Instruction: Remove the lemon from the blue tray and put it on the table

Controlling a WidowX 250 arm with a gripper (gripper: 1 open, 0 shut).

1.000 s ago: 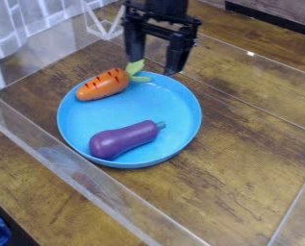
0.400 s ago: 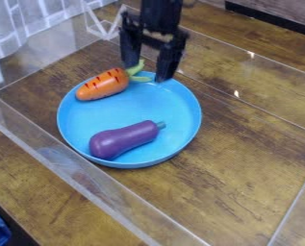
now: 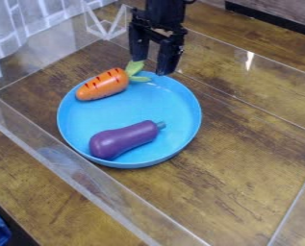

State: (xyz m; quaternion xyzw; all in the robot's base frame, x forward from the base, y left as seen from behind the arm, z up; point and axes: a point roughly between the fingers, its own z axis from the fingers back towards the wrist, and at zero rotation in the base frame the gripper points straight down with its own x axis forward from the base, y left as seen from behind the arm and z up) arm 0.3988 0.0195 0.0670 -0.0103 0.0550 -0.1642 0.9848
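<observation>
- The gripper (image 3: 155,60) points down over the blue tray's (image 3: 181,135) far rim, fingers spread; nothing held
- The tray holds a purple eggplant (image 3: 125,138); a carrot (image 3: 105,84) lies across its rim; no lemon shows

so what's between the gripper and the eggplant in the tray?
Camera view: only bare blue tray floor between the open gripper and the purple eggplant. The carrot lies off to the side.

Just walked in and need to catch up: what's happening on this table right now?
A single robot arm has its open gripper pointing down over the far rim of the blue tray, right by the carrot's green top. The carrot lies on the tray's rim and a purple eggplant lies inside. Nothing is held, and no lemon is visible.
</observation>
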